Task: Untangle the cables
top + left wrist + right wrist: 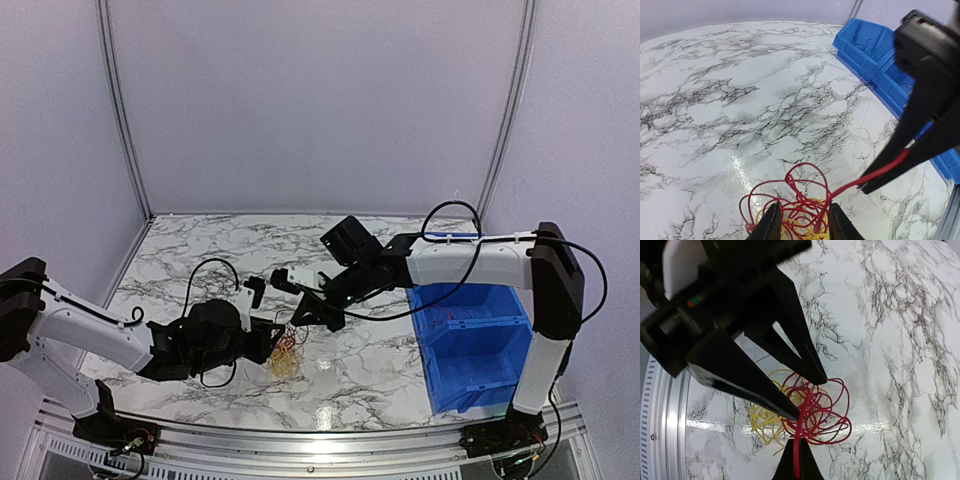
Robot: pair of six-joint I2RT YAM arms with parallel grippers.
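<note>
The cables (287, 357) lie as a small tangle of red (825, 410) and yellow (762, 420) wire on the marble table. My right gripper (796, 447) is shut on one red strand, which runs taut from the tangle up to its tips (865, 186). My left gripper (803, 207) is low over the tangle. Its jaws are apart, with red loops (805, 165) and some yellow wire between them. In the right wrist view its two black fingers (790, 360) straddle the red coil. In the top view both grippers meet just above the bundle, the left (277, 341) and the right (299, 318).
A blue bin (440, 370) with three compartments stands on the table's right side, under the right arm; thin dark wires lie in it (867, 47). A metal rail (320, 440) runs along the near edge, and pale walls enclose the table.
</note>
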